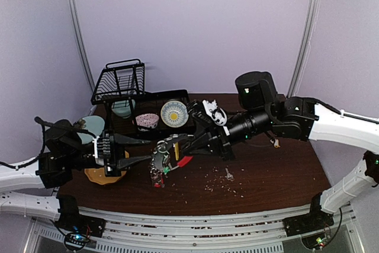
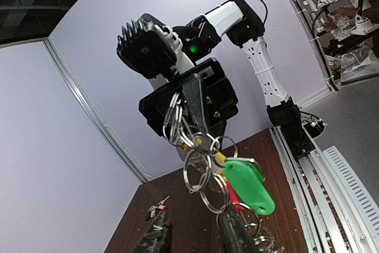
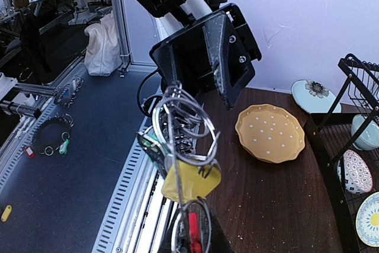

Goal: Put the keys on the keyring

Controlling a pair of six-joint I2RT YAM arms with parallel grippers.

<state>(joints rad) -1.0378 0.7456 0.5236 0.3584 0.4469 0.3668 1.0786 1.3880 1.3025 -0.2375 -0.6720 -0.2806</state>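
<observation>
The keyring (image 1: 163, 161) is a bunch of silver rings with a red clip, a green tag and a yellow tag. It hangs above the table's middle from my right gripper (image 1: 173, 146), which is shut on it. In the left wrist view the rings (image 2: 204, 173), green tag (image 2: 250, 185) and red clip (image 2: 234, 196) dangle just above my left gripper (image 2: 195, 235), whose fingers are apart and empty. In the right wrist view the bunch (image 3: 180, 131) hangs in front of my right gripper (image 3: 192, 232). One loose silver key (image 1: 228, 174) lies on the table. A small bunch of keys (image 2: 155, 208) lies further off.
A yellow dotted plate (image 1: 105, 175) sits under the left arm and also shows in the right wrist view (image 3: 269, 133). A black dish rack (image 1: 121, 84) with bowls and plates stands at the back left. A pale blue plate (image 1: 92, 127) lies beside it. Crumbs dot the table.
</observation>
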